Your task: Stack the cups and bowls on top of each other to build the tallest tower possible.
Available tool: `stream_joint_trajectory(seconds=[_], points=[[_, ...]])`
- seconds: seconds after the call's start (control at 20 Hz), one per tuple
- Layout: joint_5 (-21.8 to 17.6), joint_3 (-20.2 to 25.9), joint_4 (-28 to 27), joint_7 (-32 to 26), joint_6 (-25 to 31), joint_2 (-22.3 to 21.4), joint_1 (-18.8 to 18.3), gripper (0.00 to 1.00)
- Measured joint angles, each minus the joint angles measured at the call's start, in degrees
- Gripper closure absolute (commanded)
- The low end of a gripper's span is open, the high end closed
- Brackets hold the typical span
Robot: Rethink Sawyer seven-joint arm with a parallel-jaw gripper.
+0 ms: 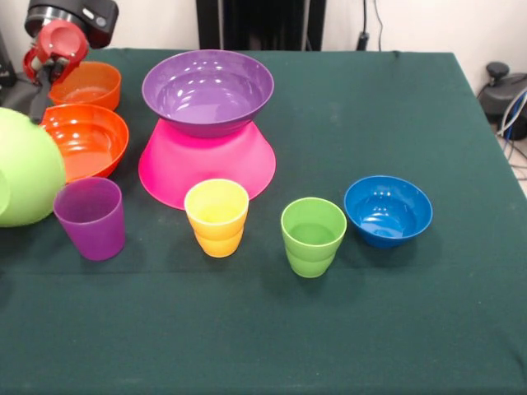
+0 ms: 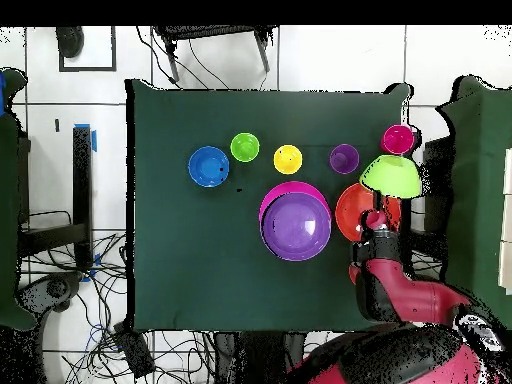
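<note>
The tower is an upright purple bowl (image 1: pixel 207 89) (image 2: pixel 296 226) on an inverted pink bowl (image 1: pixel 206 169) (image 2: pixel 290 192). My gripper (image 1: pixel 39 105) (image 2: pixel 377 207) is shut on the rim of the lime green bowl (image 1: pixel 25 169) (image 2: pixel 390 175). It holds the bowl raised at the front view's left edge, outer side showing, over the large orange bowl (image 1: pixel 82 140) (image 2: pixel 358 212). The small orange bowl (image 1: pixel 86 82) sits behind. The purple cup (image 1: pixel 90 218) (image 2: pixel 344 157), yellow cup (image 1: pixel 216 216) (image 2: pixel 288 158), green cup (image 1: pixel 313 236) (image 2: pixel 245 147) and blue bowl (image 1: pixel 388 210) (image 2: pixel 209 166) stand in a row. The pink cup (image 2: pixel 398 138) shows only overhead.
The green tablecloth (image 1: pixel 370 329) covers the table. The arm (image 1: pixel 62 41) (image 2: pixel 385 285) reaches in over the orange bowls. Cables and chair legs (image 2: pixel 210 45) lie on the floor around the table.
</note>
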Motion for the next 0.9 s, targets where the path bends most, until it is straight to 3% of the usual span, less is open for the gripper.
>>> stream_joint_trajectory(seconds=[0.9], points=[[4.8,-3.6,1.0,0.0,0.0,-1.7,3.5,1.0]])
